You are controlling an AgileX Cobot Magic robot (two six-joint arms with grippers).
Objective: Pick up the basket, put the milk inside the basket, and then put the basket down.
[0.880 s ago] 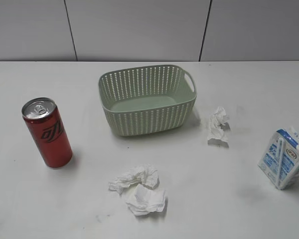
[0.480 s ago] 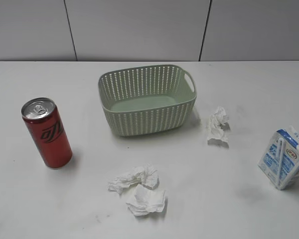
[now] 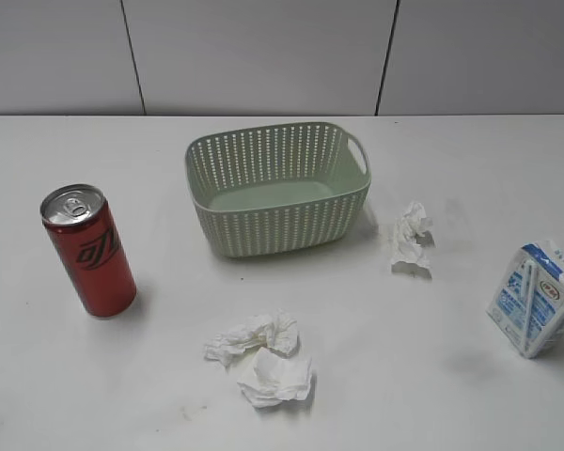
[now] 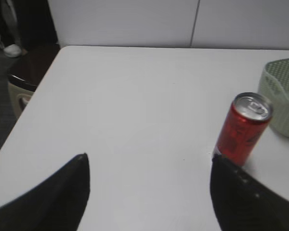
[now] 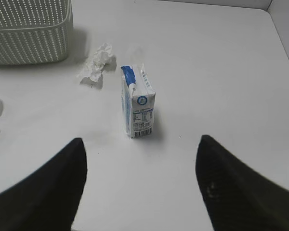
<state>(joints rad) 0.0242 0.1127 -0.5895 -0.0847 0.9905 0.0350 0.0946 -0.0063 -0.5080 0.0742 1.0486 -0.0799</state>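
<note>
The pale green basket [image 3: 276,188] stands empty at the middle back of the white table; its edge shows in the left wrist view [image 4: 282,96] and its wall in the right wrist view [image 5: 29,31]. The white-and-blue milk carton [image 3: 534,299] stands upright at the right; it is ahead of my open, empty right gripper [image 5: 140,147] in the right wrist view [image 5: 137,102]. My left gripper [image 4: 149,161] is open and empty over bare table, left of the red can. Neither gripper shows in the exterior view.
A red soda can [image 3: 88,250] stands at the left, also in the left wrist view [image 4: 243,127]. Crumpled tissues lie in front of the basket [image 3: 260,355] and to its right [image 3: 411,237]. The table's left edge [image 4: 26,113] drops to a dark floor.
</note>
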